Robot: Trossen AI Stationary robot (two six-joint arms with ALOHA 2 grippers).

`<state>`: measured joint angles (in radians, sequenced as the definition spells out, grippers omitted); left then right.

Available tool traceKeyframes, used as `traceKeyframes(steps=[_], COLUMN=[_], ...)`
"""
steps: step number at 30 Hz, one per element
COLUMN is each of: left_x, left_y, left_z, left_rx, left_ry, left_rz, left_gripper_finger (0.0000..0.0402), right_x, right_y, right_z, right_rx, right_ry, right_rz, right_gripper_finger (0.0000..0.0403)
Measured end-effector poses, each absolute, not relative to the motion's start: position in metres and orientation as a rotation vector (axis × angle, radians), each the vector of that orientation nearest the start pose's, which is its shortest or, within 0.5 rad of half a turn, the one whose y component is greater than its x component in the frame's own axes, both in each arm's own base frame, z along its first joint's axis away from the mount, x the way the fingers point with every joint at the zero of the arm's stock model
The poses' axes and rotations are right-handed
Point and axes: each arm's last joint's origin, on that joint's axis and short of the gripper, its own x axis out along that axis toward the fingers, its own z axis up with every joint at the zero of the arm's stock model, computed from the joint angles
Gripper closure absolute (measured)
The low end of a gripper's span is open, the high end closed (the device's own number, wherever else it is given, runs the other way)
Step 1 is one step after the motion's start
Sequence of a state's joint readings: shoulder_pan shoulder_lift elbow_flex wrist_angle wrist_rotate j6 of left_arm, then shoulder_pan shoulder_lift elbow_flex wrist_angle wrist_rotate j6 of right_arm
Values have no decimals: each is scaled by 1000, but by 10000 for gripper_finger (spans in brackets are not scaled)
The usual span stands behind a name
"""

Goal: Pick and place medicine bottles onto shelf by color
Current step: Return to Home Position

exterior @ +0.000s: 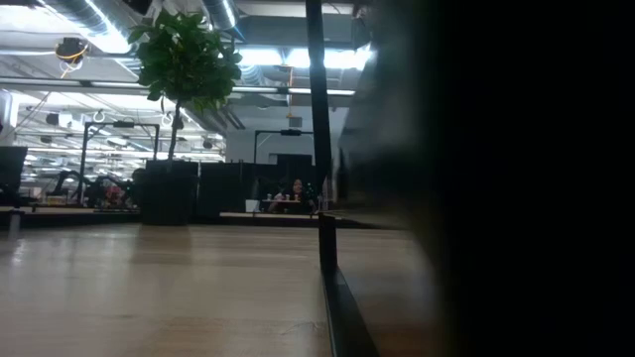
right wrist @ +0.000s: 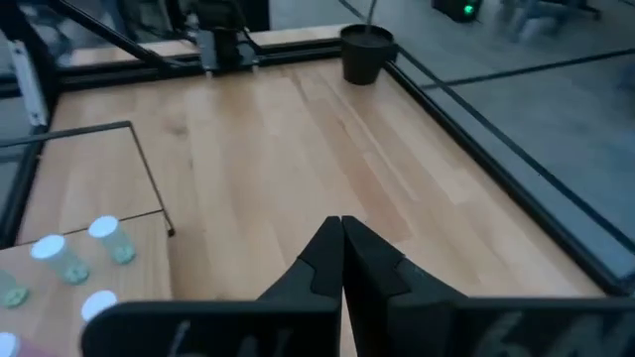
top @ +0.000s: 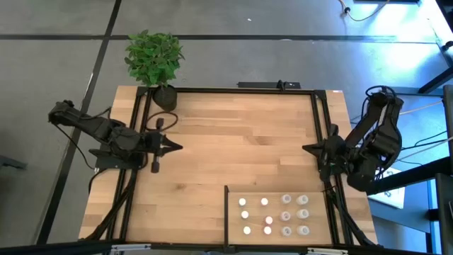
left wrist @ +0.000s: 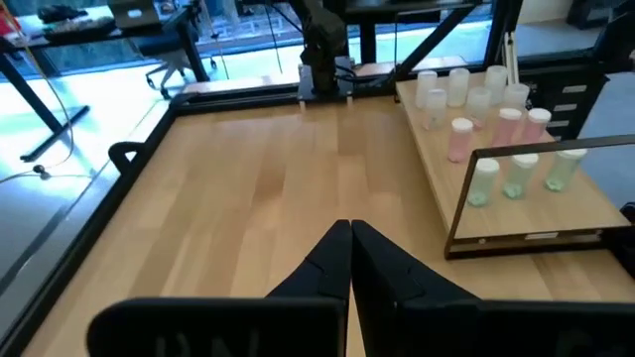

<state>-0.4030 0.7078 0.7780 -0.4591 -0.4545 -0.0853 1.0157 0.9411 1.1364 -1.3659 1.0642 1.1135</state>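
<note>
Currently L hand [top: 180, 147] & R hand [top: 305, 149] clenched empty, well apart from bottles [top: 286, 216] on shelf [top: 234, 203].

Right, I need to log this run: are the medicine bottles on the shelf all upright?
Upright: in the left wrist view the medicine bottles on the shelf all stand cap up, none tipped.

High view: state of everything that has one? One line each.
left gripper, jaws shut, empty, at the left edge of the table.
right gripper, jaws shut, empty, at the table's right edge.
medicine bottles, all upright on the shelf, none held.
shelf, flat on the table, loaded.
plant, upright.
</note>
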Motion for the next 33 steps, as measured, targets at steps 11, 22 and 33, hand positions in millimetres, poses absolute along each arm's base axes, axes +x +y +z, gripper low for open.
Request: traceKeyframes(steps=[11, 22, 33], left_x=[97, 70, 66], left_y=[-27, -16, -16], left_z=[279, 250, 237], left_rx=[-53, -81, -80], left_ry=[139, -6, -28], left_rz=[82, 42, -2], left_gripper_finger=[401, 401, 401], right_x=[64, 49, 41], right_y=[75, 60, 68], right_z=[290, 285, 247], right_rx=[174, 180, 196], right_ry=[307, 176, 60], right_rz=[-231, -173, -126], right_gripper_finger=[401, 401, 401])
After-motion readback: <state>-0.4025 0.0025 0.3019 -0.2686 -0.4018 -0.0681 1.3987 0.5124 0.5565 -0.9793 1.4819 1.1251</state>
